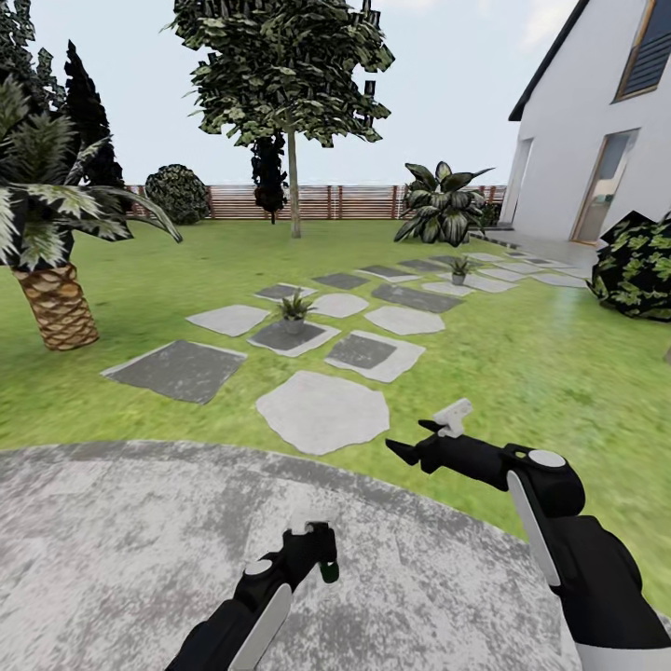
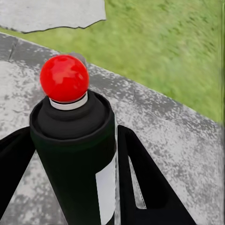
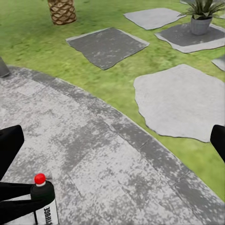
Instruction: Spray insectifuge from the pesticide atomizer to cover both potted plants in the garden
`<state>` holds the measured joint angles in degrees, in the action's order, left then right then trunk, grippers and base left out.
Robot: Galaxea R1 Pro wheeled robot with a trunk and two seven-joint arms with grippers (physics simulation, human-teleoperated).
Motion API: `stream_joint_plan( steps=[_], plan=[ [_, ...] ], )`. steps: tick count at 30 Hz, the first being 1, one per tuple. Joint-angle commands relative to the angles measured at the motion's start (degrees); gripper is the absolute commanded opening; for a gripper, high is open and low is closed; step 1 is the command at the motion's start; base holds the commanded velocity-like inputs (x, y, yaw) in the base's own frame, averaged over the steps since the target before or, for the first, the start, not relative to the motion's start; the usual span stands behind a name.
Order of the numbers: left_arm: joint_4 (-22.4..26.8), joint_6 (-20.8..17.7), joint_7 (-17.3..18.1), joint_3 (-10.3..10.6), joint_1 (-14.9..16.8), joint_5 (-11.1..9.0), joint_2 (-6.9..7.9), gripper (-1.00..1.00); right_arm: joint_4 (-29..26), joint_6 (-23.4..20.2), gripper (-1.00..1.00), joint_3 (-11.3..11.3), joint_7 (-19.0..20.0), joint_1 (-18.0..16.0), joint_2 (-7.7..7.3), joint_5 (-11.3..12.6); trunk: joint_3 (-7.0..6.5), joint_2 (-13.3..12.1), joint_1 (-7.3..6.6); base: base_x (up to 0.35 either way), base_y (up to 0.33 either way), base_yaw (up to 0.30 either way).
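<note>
Left claw (image 1: 312, 550) is clamped on the pesticide atomizer (image 2: 75, 154), fingers (image 2: 140, 183) flat against both sides of the black body. Red tip up and green base showing below the claw in the head view. It sits low over the stone patio (image 1: 112, 559).

Right claw (image 1: 419, 445) is spread wide, holding nothing, out over the patio's edge near the lawn (image 1: 522, 363); in the right wrist view its fingers (image 3: 9, 145) sit at the frame edges with bare ground between.

Near potted plant (image 1: 294, 312) stands on a dark stepping stone (image 1: 294, 337), straight ahead. Far potted plant (image 1: 459, 270) is further along the stone path toward the house (image 1: 568, 168). Both well apart from the atomizer.
</note>
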<state>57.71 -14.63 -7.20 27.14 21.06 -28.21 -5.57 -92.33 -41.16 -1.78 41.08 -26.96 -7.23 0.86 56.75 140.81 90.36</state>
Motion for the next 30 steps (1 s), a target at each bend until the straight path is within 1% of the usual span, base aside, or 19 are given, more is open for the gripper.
stream_joint_plan(
  steps=[1, 4, 8, 9, 12, 13, 16, 17, 18, 19, 20, 21, 23, 24, 27, 29, 30],
  plan=[
    [1.11, -0.41, -0.29, 0.21, 0.03, -0.67, 0.06, -1.00, -0.23, -0.52, 1.00, 0.01, 1.12, -0.03, -0.19, 0.10, 0.06, 0.02, -0.01, 0.157, 0.000, 0.000],
    [1.20, -0.43, 0.01, 0.12, 0.00, -0.65, 0.09, -1.00, -0.27, -0.55, 1.00, 0.02, 1.37, -0.02, -0.26, 0.10, 0.06, 0.02, -0.01, 0.221, 0.000, 0.000],
    [1.25, -0.49, 0.13, 0.03, -0.04, -0.03, 0.14, -1.00, -0.30, -0.58, 1.00, 0.01, 1.59, -0.02, -0.29, 0.06, 0.06, 0.02, -0.01, 0.313, 0.000, 0.000],
    [1.26, -0.63, 0.32, 0.03, -0.02, -0.19, 0.20, -1.00, -0.31, -0.72, 1.00, -0.04, 1.61, -0.02, -0.27, -0.05, 0.06, 0.02, -0.01, 0.330, 0.000, 0.000],
    [1.43, -1.32, 1.40, 0.02, 0.09, -0.43, 0.61, -1.00, -0.31, -2.57, 1.00, -0.13, 1.62, -0.04, -0.26, -0.35, 0.06, 0.02, -0.01, 0.333, 0.000, 0.000],
    [1.59, -2.01, 3.52, -0.01, 0.21, -0.51, 1.27, -1.00, -0.28, -6.34, 1.00, -0.15, 1.60, -0.35, -0.25, -0.54, 0.06, 0.02, -0.01, 0.337, 0.000, 0.000],
    [1.69, -2.95, 7.93, -0.07, 0.43, -0.43, 2.43, -1.00, -0.25, -13.14, 1.00, -0.15, 1.62, -0.69, -0.29, -0.62, 0.06, 0.02, -0.01, 0.338, 0.000, 0.000],
    [1.73, -3.62, 10.92, -0.51, 0.56, -0.41, 3.38, -1.00, -0.27, -16.11, 1.00, -0.17, 1.66, -0.79, -0.31, -0.59, 0.06, 0.02, -0.01, 0.339, 0.000, 0.000],
    [1.74, -3.99, 12.30, -0.95, 0.60, -0.45, 3.94, -1.00, -0.28, -17.07, 1.00, -0.18, 1.69, -0.82, -0.29, -0.56, 0.06, 0.02, -0.01, 0.339, 0.000, 0.000],
    [1.75, -4.38, 13.60, -1.49, 0.62, -0.50, 4.51, -1.00, -0.29, -17.83, 1.00, -0.18, 1.70, -0.83, -0.30, -0.53, 0.06, 0.02, -0.01, 0.339, 0.000, 0.000],
    [1.77, -5.18, 16.03, -2.66, 0.66, -0.57, 5.60, -1.00, -0.29, -18.84, 1.00, -0.17, 1.72, -0.86, -0.30, -0.51, 0.06, 0.02, -0.01, 0.340, 0.000, 0.000],
    [1.75, -5.56, 17.30, -3.29, 0.68, -0.60, 6.10, -1.00, -0.30, -18.84, 1.00, -0.16, 1.72, -0.88, -0.31, -0.51, 0.06, 0.02, -0.01, 0.340, 0.000, 0.000],
    [1.72, -6.20, 20.01, -4.44, 0.70, -0.62, 6.93, -1.00, -0.30, -18.84, 1.00, -0.19, 1.72, -0.92, -0.33, -0.51, 0.06, 0.02, -0.01, 0.340, 0.000, 0.000],
    [1.55, -6.69, 22.97, -5.55, 0.78, -0.51, 7.53, -1.00, -0.27, -18.84, 1.00, -0.21, 1.72, -0.94, -0.50, -0.54, 0.06, 0.02, -0.01, 0.340, 0.000, 0.000],
    [1.18, -7.15, 27.01, -7.21, 1.15, -0.35, 8.21, -1.00, -0.25, -18.84, 1.00, -0.20, 1.73, -0.97, -0.84, -0.51, 0.06, 0.02, -0.01, 0.340, 0.000, 0.000],
    [0.35, -7.43, 31.70, -8.64, 1.63, -0.40, 9.52, -1.00, -0.25, -18.84, 1.00, -0.46, 1.77, -0.95, -1.39, -0.44, 0.06, 0.02, -0.01, 0.340, 0.000, 0.000],
    [0.16, -7.46, 33.02, -8.84, 1.70, -0.42, 9.84, -1.00, -0.26, -18.84, 1.00, -0.54, 1.79, -0.94, -1.51, -0.40, 0.06, 0.02, -0.01, 0.340, 0.000, 0.000]
  ],
)
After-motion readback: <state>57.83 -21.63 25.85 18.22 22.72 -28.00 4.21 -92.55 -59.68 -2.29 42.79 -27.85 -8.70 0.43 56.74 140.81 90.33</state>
